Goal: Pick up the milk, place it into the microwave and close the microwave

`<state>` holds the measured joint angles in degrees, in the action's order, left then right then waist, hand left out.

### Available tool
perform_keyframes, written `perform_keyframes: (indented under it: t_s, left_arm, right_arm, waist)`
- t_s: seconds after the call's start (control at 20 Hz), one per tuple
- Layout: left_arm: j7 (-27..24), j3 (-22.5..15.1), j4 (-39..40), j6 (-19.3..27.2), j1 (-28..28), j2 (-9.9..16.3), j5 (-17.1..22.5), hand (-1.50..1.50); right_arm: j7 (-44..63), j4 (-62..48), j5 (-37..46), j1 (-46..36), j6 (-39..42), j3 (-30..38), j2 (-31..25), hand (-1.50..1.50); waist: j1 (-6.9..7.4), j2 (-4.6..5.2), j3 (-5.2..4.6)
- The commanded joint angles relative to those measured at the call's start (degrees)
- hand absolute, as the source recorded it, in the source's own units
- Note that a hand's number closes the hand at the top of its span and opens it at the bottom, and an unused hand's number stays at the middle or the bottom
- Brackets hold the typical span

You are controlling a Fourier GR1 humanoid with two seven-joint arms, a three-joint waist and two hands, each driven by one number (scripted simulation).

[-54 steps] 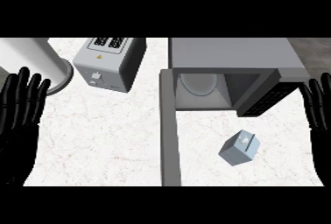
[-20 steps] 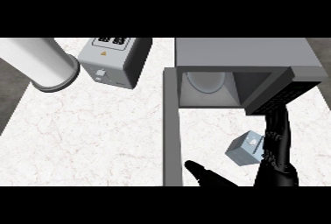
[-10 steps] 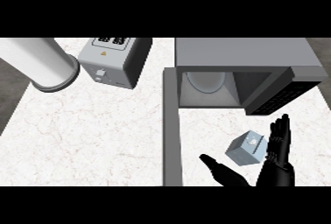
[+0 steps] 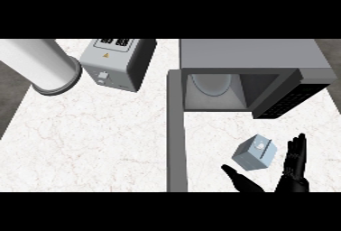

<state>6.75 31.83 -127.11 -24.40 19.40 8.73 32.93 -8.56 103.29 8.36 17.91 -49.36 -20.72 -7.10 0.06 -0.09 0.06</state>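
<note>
The milk is a small pale blue-grey carton standing upright on the white counter, in front of the microwave. The microwave stands open, its door swung out toward me as a long grey bar, with a white plate inside the cavity. My right hand is open at the lower right, fingers straight up just right of the carton and thumb spread out below it. The carton sits between thumb and fingers, with no contact that I can see. My left hand is out of view.
A grey toaster stands at the back, left of the microwave. A large white cylinder stands at the back left corner. The counter's left edge runs diagonally past it, and the open door divides the counter in two.
My left hand has left the view. My right hand came in from the right edge to beside the milk, then slid lower over the last second. The milk has not moved.
</note>
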Motion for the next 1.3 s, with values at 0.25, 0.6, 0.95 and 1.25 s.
perform_keyframes:
  t_s: [0.25,0.6,0.95,1.25]
  left_arm:
    - [2.95,3.15,-3.38,-1.04,0.99,-0.77,2.64,-1.5]
    - [5.99,3.88,-1.21,0.13,-3.72,1.44,3.88,-1.5]
    - [4.62,6.93,-0.67,-4.84,-0.7,-0.36,5.67,-1.5]
    - [6.58,6.05,-4.37,-4.26,0.2,-3.43,5.49,-1.5]
  right_arm:
    - [-18.68,-12.53,-13.05,1.24,9.12,7.18,3.04,-1.5]
    - [-27.36,-23.32,-16.43,-1.14,15.31,12.91,3.2,-1.5]
    - [-28.09,-33.74,-15.67,-10.34,14.6,17.39,3.9,-1.5]
    - [-38.23,-48.52,-18.19,-16.88,18.38,22.61,6.07,-1.5]
  waist:
    - [0.08,0.01,-0.01]
    - [-0.04,0.06,-0.03]
    - [0.25,0.05,-0.05]
    - [0.31,0.07,-0.02]
